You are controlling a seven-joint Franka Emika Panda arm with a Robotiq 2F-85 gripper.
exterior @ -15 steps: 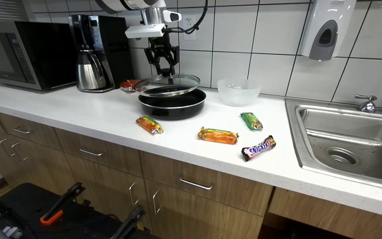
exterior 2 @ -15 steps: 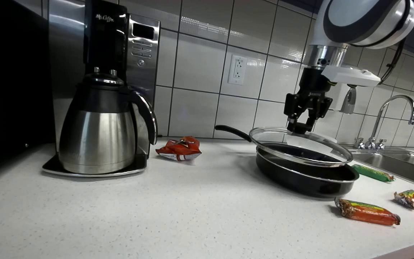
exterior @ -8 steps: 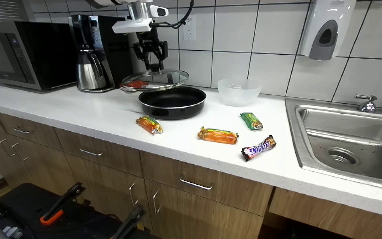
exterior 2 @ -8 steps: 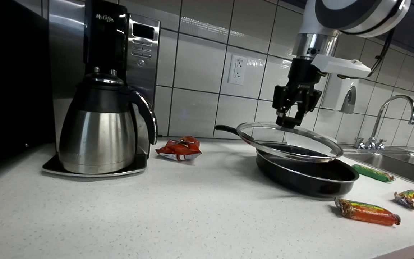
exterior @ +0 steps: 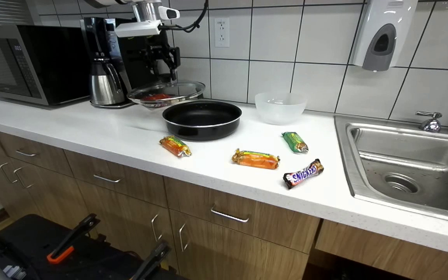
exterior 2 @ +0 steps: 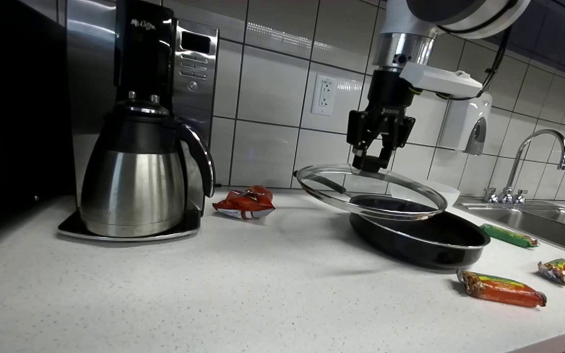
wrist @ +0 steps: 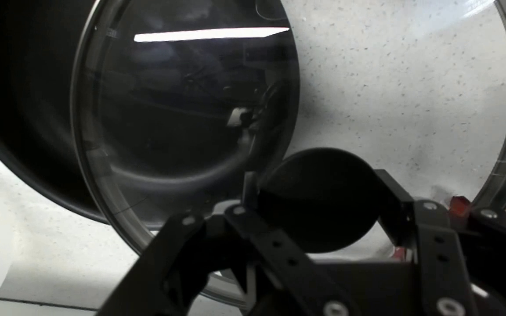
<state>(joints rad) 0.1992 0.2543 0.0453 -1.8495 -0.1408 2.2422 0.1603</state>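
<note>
My gripper clamps the black knob of the glass lid; the lid hangs partly over the black pan, vertical clearance hard to judge; beyond the pan, a translucent bowl stands on the counter.

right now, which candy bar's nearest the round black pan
The orange-wrapped bar farthest from the steel sink; the other orange bar, green bar and Snickers lie farther off.
</note>
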